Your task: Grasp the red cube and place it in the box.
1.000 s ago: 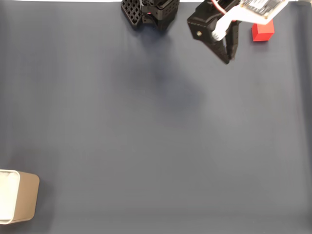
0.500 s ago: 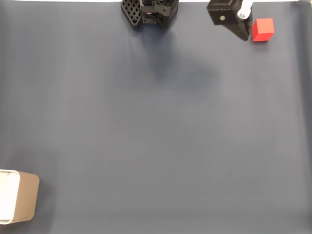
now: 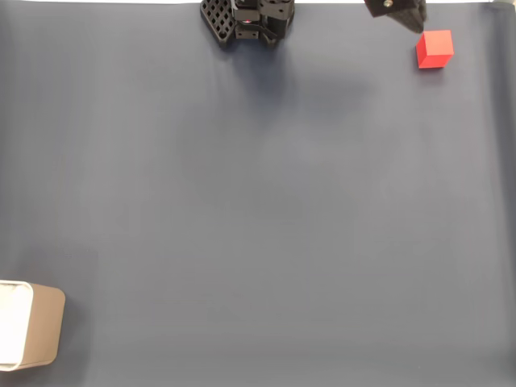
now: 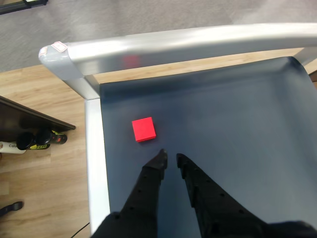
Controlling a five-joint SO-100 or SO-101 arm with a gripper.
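A dark blue mat [image 3: 258, 201] covers the table; a silver metal rail [image 4: 173, 42] borders its far edge, above wooden floor [image 4: 39, 173].

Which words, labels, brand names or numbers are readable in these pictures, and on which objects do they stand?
None can be read with certainty.
Sticker on the metal frame corner: red marks, too small to read.
Bottle on the wooden floor: a label beginning perhaps "Co", blurred and cut off.
Red cube and box: no text.
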